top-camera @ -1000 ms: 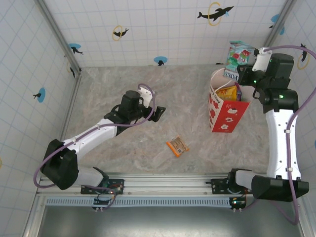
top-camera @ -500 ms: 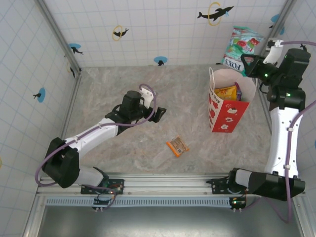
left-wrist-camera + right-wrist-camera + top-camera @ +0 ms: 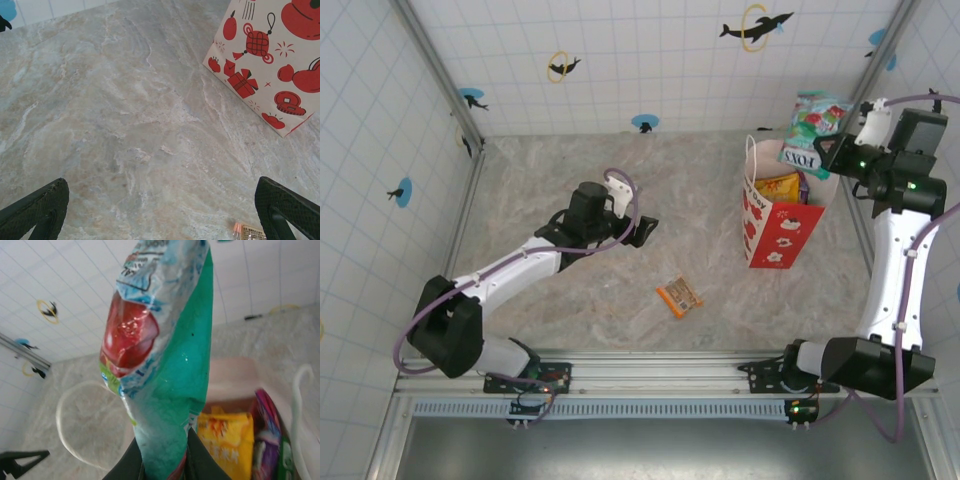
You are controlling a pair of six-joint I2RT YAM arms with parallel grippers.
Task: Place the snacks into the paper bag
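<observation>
Right gripper (image 3: 827, 150) is closed tight on the bottom edge of a teal glossy snack packet (image 3: 808, 120) with a red fruit picture and dark lettering. The packet is held in the air, above the far right rim of the bag's open mouth and not inside it. In the right wrist view the right gripper (image 3: 162, 457) pinches the teal glossy snack packet (image 3: 170, 365), which stands up from the fingers and is crumpled.

White paper bag with red prints and a red side panel (image 3: 782, 235) stands upright on the beige marble-look surface (image 3: 570, 180), at the right side, with its mouth open. Inside it are a yellow-orange pouch (image 3: 778, 187) and, beside that, a purple pouch (image 3: 272, 435). The same yellow-orange pouch (image 3: 225, 440) sits below the bag rim (image 3: 232, 375), and a white cord handle (image 3: 65, 415) loops out to the left.

Left gripper (image 3: 642, 230) hovers mid-surface with its jaws spread wide and nothing in them, well apart from the bag. In the left wrist view the left gripper (image 3: 161, 200) has bare surface (image 3: 125, 100) under it and the bag (image 3: 270, 65) at the upper right.

Small orange snack bar (image 3: 679, 296) lies flat on the surface, near the front and between the two arms. It is loose and nothing touches it. Its corner (image 3: 247, 231) shows at the bottom edge of the left wrist view.
</observation>
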